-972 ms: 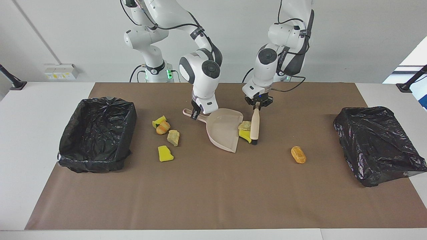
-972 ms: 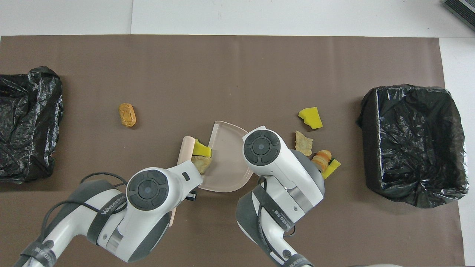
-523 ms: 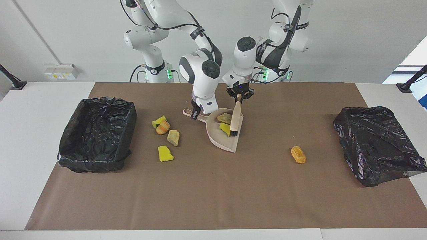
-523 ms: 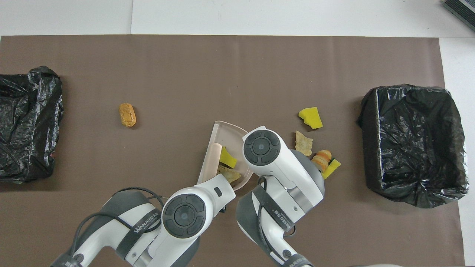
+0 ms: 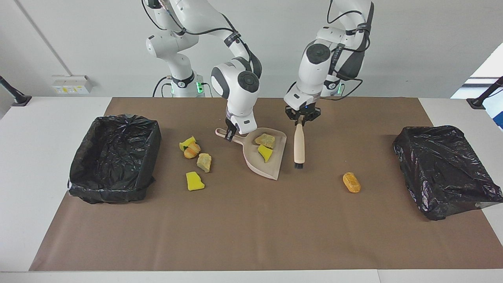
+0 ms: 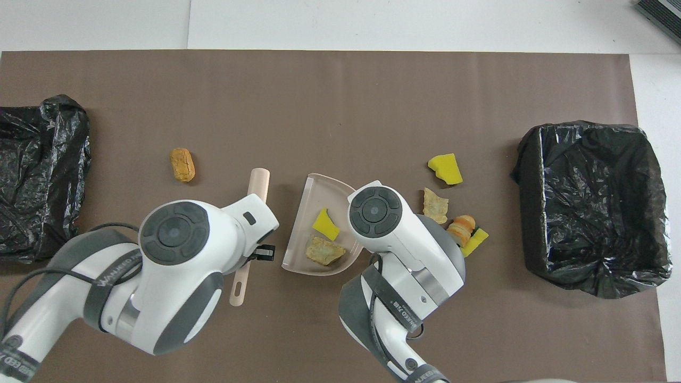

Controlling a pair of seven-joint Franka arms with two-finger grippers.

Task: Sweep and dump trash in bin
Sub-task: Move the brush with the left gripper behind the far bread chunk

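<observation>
White table [image 5: 47,129]: long, flat, matte.

Brown paper mat [image 5: 251,228] lies flat on it and covers most of the top. Bare white strips show at both ends of the table and along the edge farthest from the robots [image 6: 372,24]. No curl seen at the mat's corners.

Black clamp mount [image 5: 13,94] stands at the table corner nearest the robots, at the right arm's end. Second black mount [image 5: 485,96] stands at the matching corner at the left arm's end.

Pale socket box [image 5: 72,84] with yellow labels is fixed to the wall, just above the table edge near the first mount.

Dark slatted object [image 6: 659,13] sits at the corner farthest from the robots, at the right arm's end. It is cut off by the frame and I cannot tell what it is.
</observation>
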